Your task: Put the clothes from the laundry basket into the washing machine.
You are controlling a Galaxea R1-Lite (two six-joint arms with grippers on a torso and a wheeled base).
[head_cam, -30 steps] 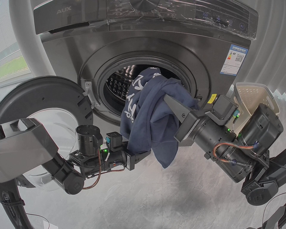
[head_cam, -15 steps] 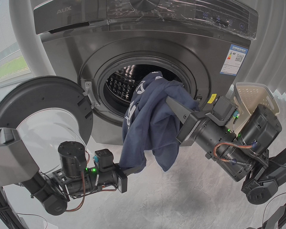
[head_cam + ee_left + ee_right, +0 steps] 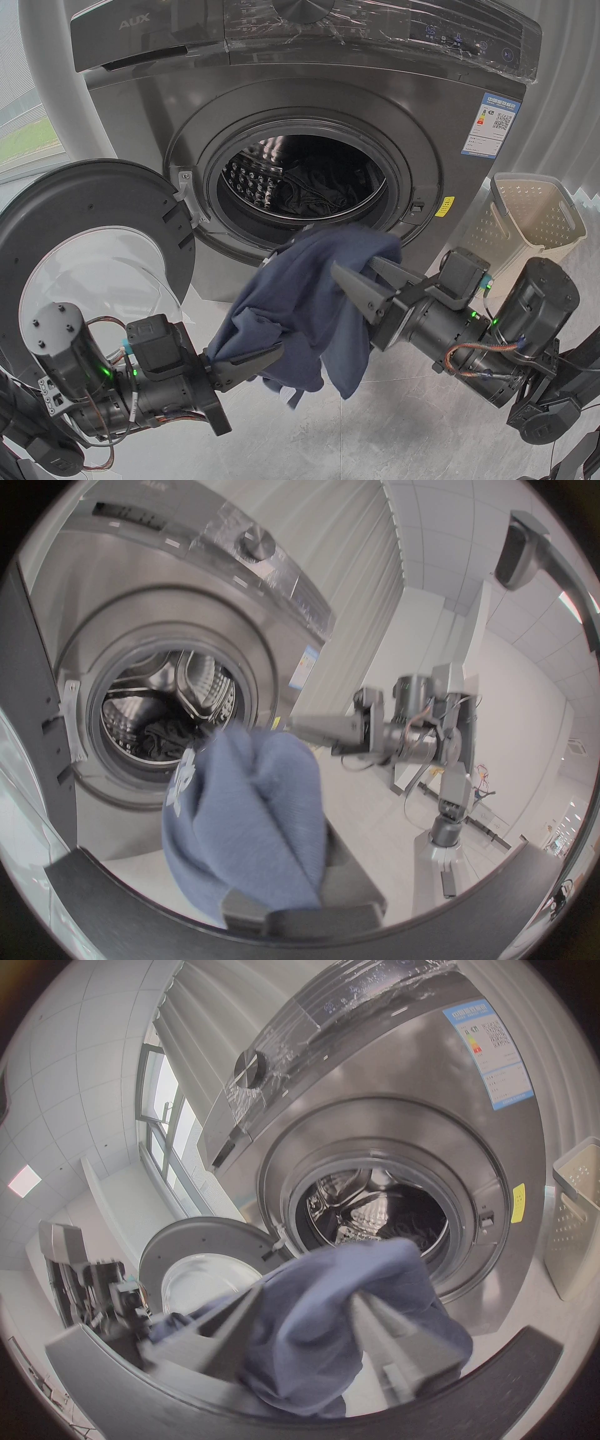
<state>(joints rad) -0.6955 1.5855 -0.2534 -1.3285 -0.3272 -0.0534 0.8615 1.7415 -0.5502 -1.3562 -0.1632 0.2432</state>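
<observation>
Navy garment (image 3: 300,300): crumpled; head view, long axis slung lower left to upper right, outside washing machine (image 3: 156,119), below its round opening.
Right gripper (image 3: 352,264): pointed fingers spread wide, garment draped between.
Left gripper (image 3: 262,356): closed on the lower end, fabric pinched between its fingers.
Left wrist view: garment (image 3: 250,817) bunched, rounded.
Right wrist view: garment (image 3: 325,1329) between splayed fingers (image 3: 400,1347); perforated laundry basket (image 3: 578,1222) beside machine.
</observation>
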